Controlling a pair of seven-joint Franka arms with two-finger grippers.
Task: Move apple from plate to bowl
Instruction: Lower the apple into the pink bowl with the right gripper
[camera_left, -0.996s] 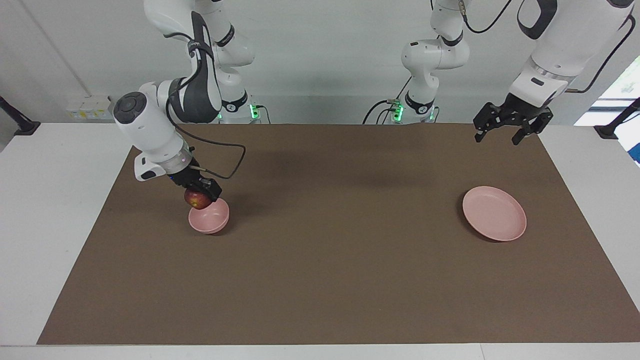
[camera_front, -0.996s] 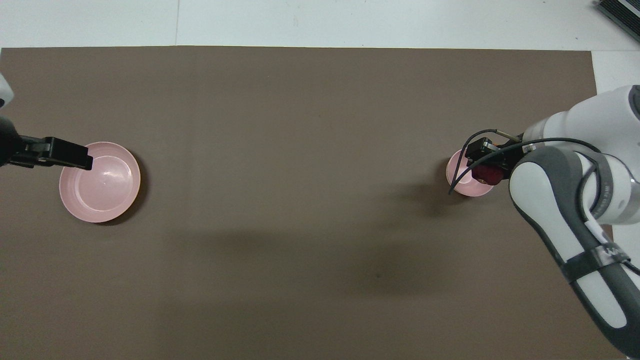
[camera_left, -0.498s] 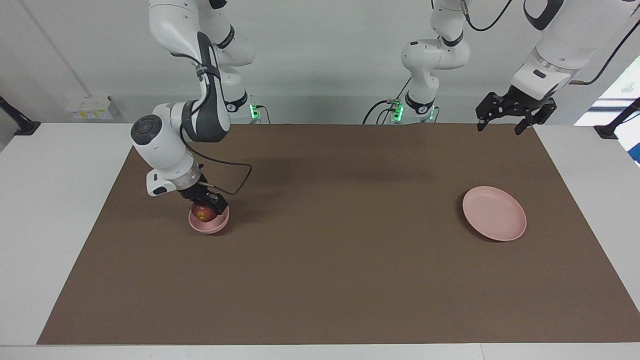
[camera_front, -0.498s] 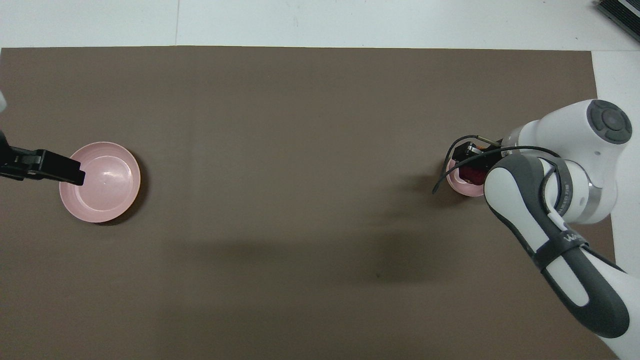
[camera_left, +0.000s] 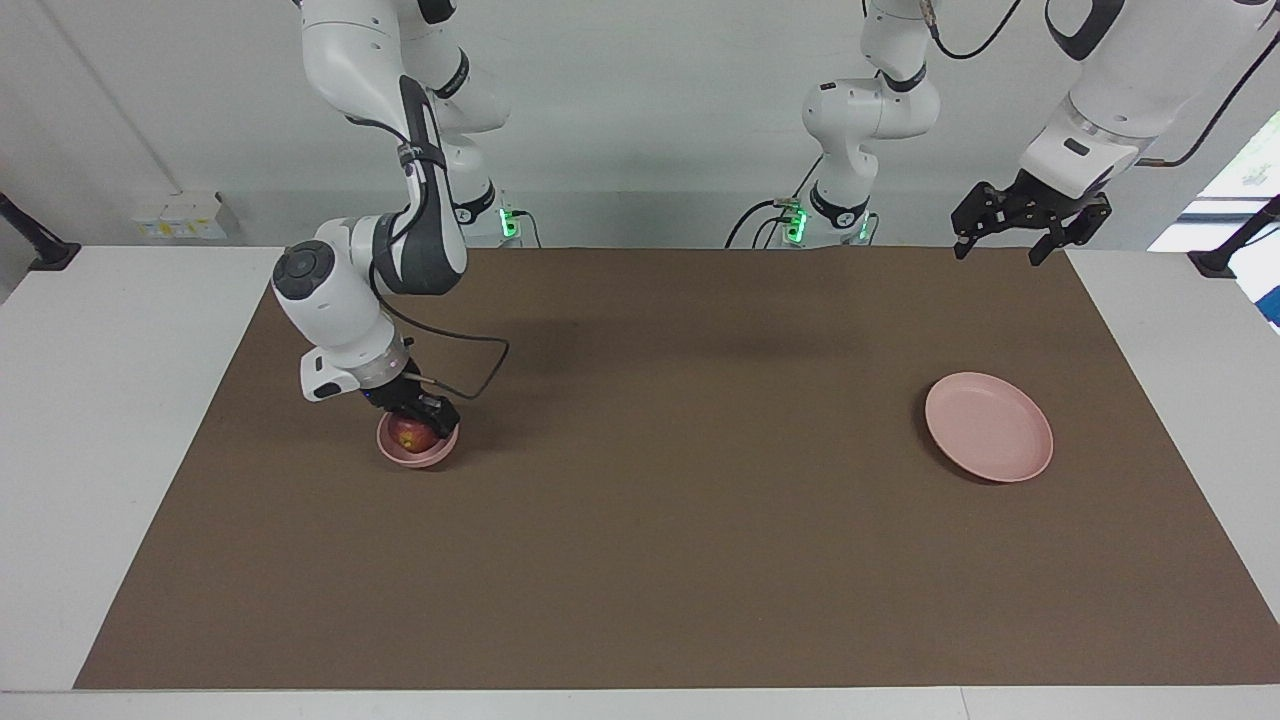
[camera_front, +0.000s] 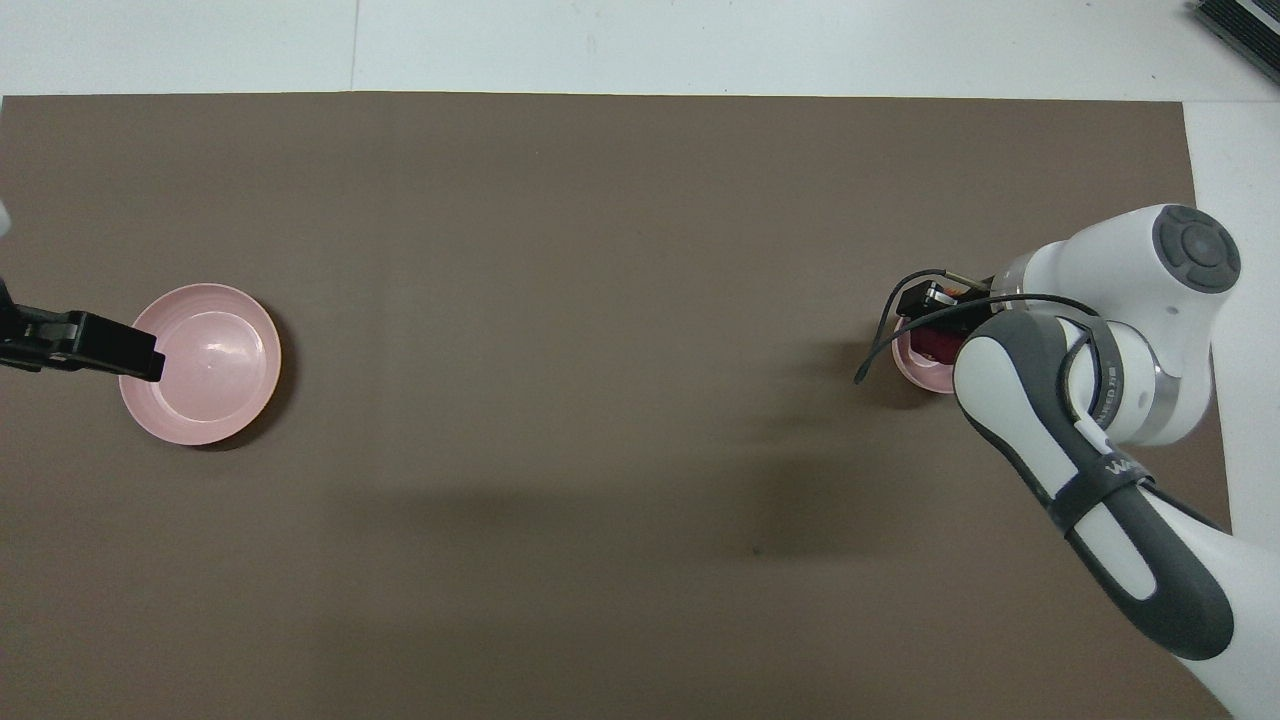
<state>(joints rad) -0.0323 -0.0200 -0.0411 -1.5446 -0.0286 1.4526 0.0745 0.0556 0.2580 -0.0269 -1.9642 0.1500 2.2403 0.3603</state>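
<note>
The dark red apple (camera_left: 408, 434) sits low inside the small pink bowl (camera_left: 418, 457) at the right arm's end of the mat. My right gripper (camera_left: 424, 420) is tilted down into the bowl and shut on the apple. In the overhead view the arm hides most of the bowl (camera_front: 912, 372), and only part of the apple (camera_front: 935, 346) shows. The wide pink plate (camera_left: 988, 427) lies bare at the left arm's end and also shows in the overhead view (camera_front: 210, 365). My left gripper (camera_left: 1000, 242) waits open and empty, high over the mat at that end.
A brown mat (camera_left: 680, 520) covers the table, with white table surface (camera_left: 100, 400) around it. The right arm's black cable (camera_left: 480, 360) loops beside the bowl.
My right gripper has lowered the apple from the bowl's rim down into the bowl. The left gripper has risen and drawn back a little from the plate.
</note>
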